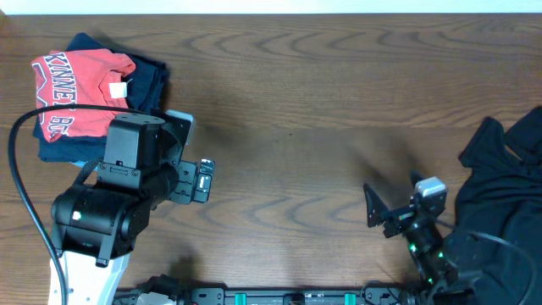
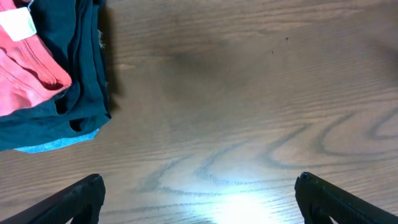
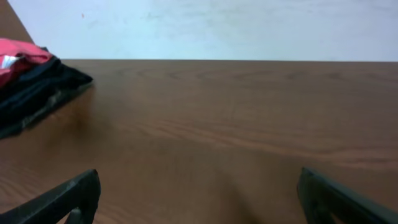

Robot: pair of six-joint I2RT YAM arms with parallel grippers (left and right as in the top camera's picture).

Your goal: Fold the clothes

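Note:
A folded coral-red T-shirt (image 1: 80,80) with white-and-navy lettering lies on top of folded navy garments (image 1: 151,80) at the far left of the table. In the left wrist view the shirt (image 2: 25,68) and navy stack (image 2: 84,68) lie at the upper left. My left gripper (image 1: 165,120) (image 2: 199,199) is open and empty, just right of the stack. A crumpled black garment (image 1: 508,195) lies at the right edge. My right gripper (image 1: 391,196) (image 3: 199,196) is open and empty, left of it, well above the table. The stack also shows in the right wrist view (image 3: 37,84).
The wooden table (image 1: 296,110) stretches between the two piles. A black cable (image 1: 19,169) loops at the left arm's side. A pale wall (image 3: 199,25) stands behind the table's far edge. A light-blue cloth edge (image 2: 56,142) shows under the navy stack.

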